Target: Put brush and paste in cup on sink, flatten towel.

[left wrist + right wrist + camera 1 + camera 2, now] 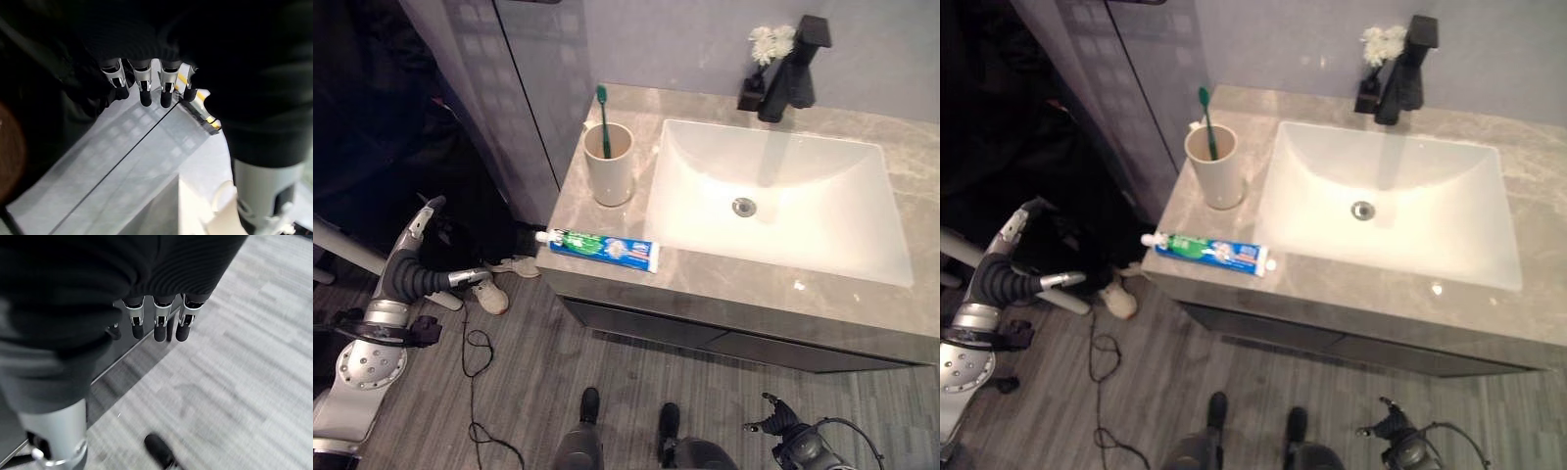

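the left hand is held level at the left, just above counter height, fingers loosely extended and holding nothing. on the counter, the cup stands left of the basin with the green brush upright inside. the paste lies flat near the counter's front edge, just before the cup. the right hand hangs low at the right, fingers relaxed and empty.
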Motion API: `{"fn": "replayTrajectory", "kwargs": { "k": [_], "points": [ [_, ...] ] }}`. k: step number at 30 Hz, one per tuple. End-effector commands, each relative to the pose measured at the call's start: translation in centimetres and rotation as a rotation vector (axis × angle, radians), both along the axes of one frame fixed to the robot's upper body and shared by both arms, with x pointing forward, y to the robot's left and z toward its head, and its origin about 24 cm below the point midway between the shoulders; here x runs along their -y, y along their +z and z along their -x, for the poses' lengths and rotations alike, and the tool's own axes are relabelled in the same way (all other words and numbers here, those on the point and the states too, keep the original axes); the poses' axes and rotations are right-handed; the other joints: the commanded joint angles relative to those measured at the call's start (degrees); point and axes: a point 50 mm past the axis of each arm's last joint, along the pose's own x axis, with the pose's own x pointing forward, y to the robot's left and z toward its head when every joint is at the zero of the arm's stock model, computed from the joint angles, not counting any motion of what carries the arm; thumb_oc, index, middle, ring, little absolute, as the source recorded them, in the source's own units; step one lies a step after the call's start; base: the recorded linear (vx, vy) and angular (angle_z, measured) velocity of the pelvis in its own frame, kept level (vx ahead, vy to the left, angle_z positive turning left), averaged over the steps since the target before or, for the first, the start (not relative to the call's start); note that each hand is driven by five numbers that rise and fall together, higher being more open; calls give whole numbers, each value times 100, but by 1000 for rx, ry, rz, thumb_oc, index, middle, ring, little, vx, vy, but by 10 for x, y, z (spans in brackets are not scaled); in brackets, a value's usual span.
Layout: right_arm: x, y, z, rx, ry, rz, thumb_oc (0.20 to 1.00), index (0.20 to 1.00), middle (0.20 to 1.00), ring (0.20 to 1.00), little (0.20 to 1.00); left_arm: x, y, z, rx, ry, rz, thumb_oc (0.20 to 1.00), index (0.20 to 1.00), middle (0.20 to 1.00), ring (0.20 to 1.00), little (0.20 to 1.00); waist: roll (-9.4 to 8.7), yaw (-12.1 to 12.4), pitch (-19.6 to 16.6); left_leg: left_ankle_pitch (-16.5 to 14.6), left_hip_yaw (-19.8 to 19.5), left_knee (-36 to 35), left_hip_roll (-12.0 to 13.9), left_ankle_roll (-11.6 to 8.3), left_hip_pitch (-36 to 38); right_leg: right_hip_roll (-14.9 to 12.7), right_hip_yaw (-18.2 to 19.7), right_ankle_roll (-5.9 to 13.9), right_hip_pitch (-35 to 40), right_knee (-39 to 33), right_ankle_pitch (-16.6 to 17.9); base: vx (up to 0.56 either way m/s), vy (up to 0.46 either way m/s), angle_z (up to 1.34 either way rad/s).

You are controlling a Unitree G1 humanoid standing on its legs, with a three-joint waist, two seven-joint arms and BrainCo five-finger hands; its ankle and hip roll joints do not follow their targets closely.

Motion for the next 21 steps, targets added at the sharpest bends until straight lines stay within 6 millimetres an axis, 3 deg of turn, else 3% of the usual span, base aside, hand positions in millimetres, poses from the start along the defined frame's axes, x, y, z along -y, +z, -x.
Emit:
{"fn": "replayTrajectory", "kwargs": {
  "k": [1, 5, 11, 21],
  "points": [
    [-7, 4, -13, 13, 107, 32, 1000, 1000, 1000, 1000, 1000, 0, 24, 3, 87, -26, -73, 1000, 1000, 1000, 1000, 1000, -255, -42, -337, 19, 54, 152, -62, -38, -407, -249, 504, 395, -53, -45, -23, -14, 131, -26],
    [-18, 10, -28, 61, 168, 22, 1000, 1000, 1000, 1000, 1000, 6, 32, -1, 96, -75, -101, 1000, 1000, 1000, 1000, 1000, -275, -48, -286, 81, 143, 20, -88, -6, -545, -303, 610, 462, -306, -124, 140, -16, 75, -22],
    [-19, 12, -33, 73, 209, 51, 1000, 1000, 1000, 1000, 1000, 27, 40, -1, 95, -198, -123, 1000, 1000, 1000, 1000, 1000, -236, -98, -153, 106, 182, -1, -94, 13, -706, -353, 671, 504, -543, -182, 256, -38, 36, -8],
    [-19, 12, -32, 66, 251, 88, 1000, 1000, 1000, 1000, 1000, 43, 30, -3, 40, -285, -184, 1000, 1000, 1000, 1000, 1000, -132, -204, 11, 130, 203, -3, -136, 27, -813, -403, 734, 527, -699, -232, 357, -38, 14, -3]
  ]
}}
